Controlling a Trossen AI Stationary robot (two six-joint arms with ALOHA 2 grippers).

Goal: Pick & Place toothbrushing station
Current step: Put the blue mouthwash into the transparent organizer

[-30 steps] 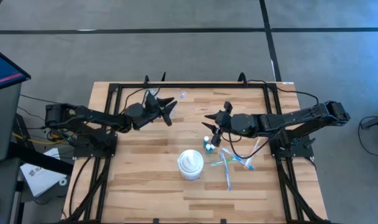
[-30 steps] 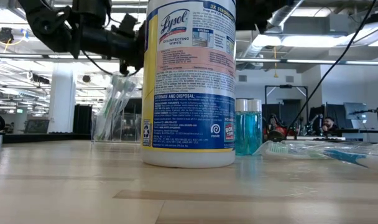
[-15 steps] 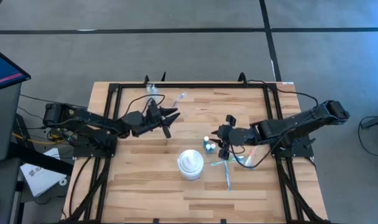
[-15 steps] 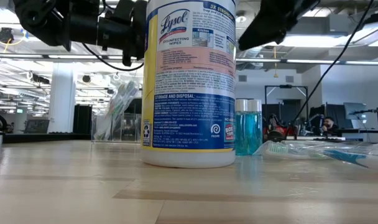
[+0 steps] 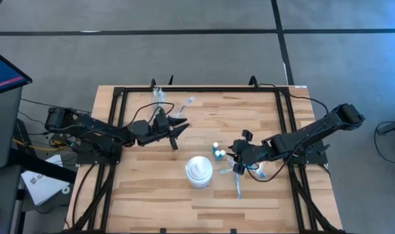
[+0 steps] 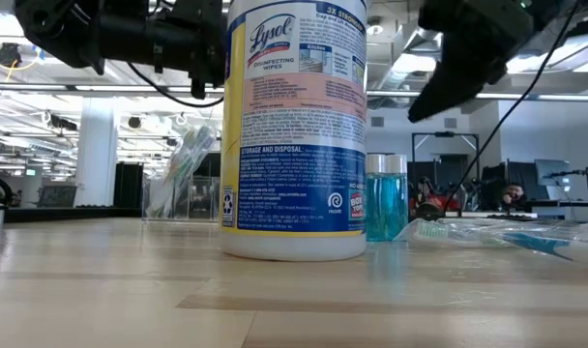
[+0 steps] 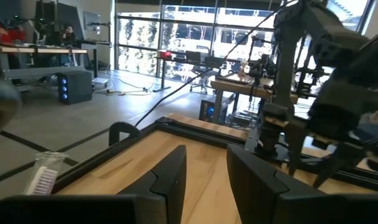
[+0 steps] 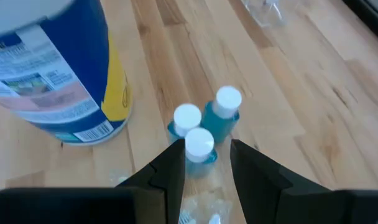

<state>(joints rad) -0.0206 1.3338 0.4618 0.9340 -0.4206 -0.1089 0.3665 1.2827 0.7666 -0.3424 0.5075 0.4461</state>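
Toothbrushes (image 5: 240, 174) lie under my right gripper (image 5: 236, 161), fingers parted, empty, above 3 white-capped bottles (image 8: 201, 134). My left gripper (image 5: 178, 129) hovers parted, empty.

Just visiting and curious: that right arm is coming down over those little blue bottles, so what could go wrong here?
The three white-capped bottles stand bunched, so the right end effector, open, may topple neighbours. The wipes tub stands close beside them and could get bumped. Wrapped toothbrushes lie nearby and could snag.
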